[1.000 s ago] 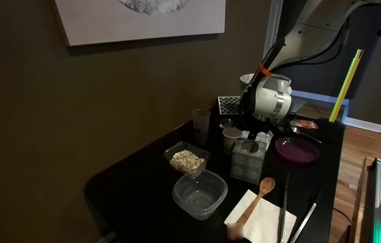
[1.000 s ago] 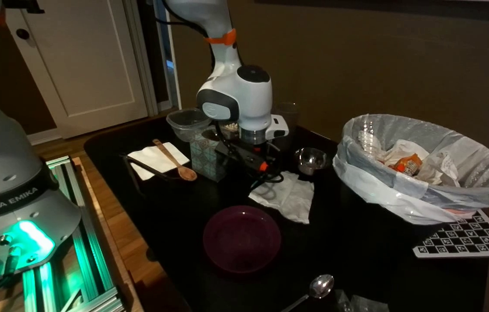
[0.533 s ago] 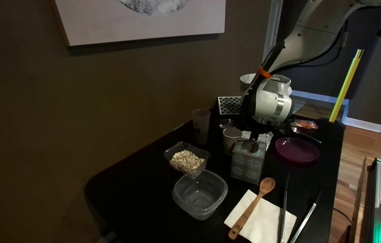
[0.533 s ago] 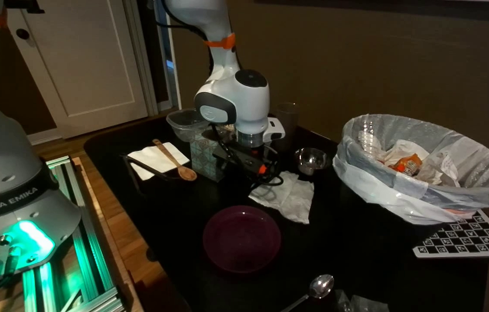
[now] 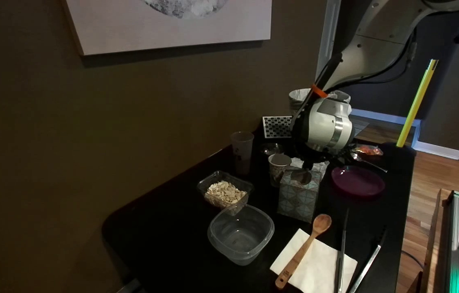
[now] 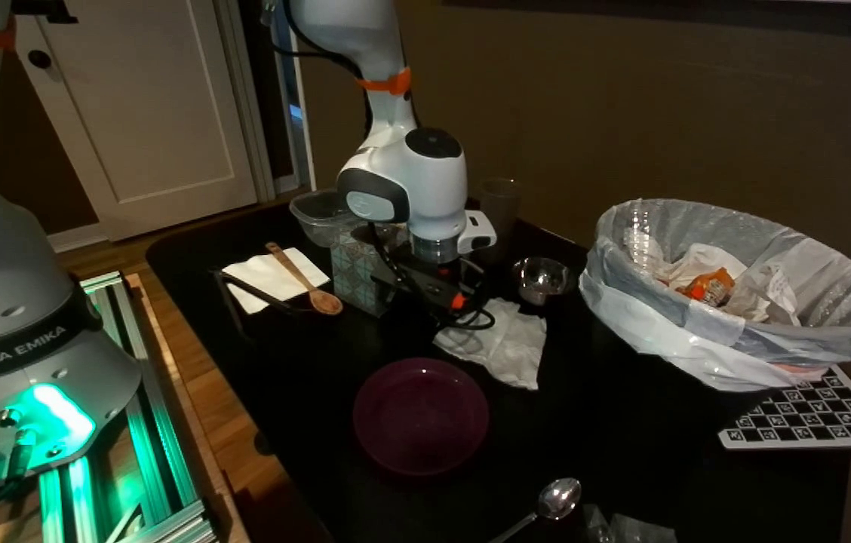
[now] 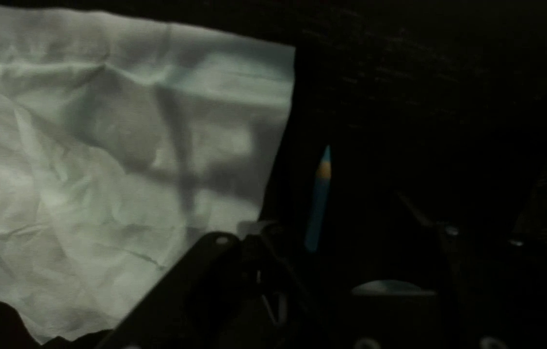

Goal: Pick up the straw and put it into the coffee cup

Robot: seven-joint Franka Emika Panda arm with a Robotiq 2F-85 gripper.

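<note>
In both exterior views I am facing the black table (image 6: 591, 407) from opposite ends; in wrist view, closely downward.

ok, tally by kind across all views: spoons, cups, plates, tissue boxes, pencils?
Spoons: 2 (wooden spoon, metal spoon)
Cups: 2 (paper coffee cup, tall clear cup)
Plates: 1 (purple plate)
Tissue boxes: 1 (patterned tissue box)
Pencils: 1 (blue pencil)
Total: 7
</note>
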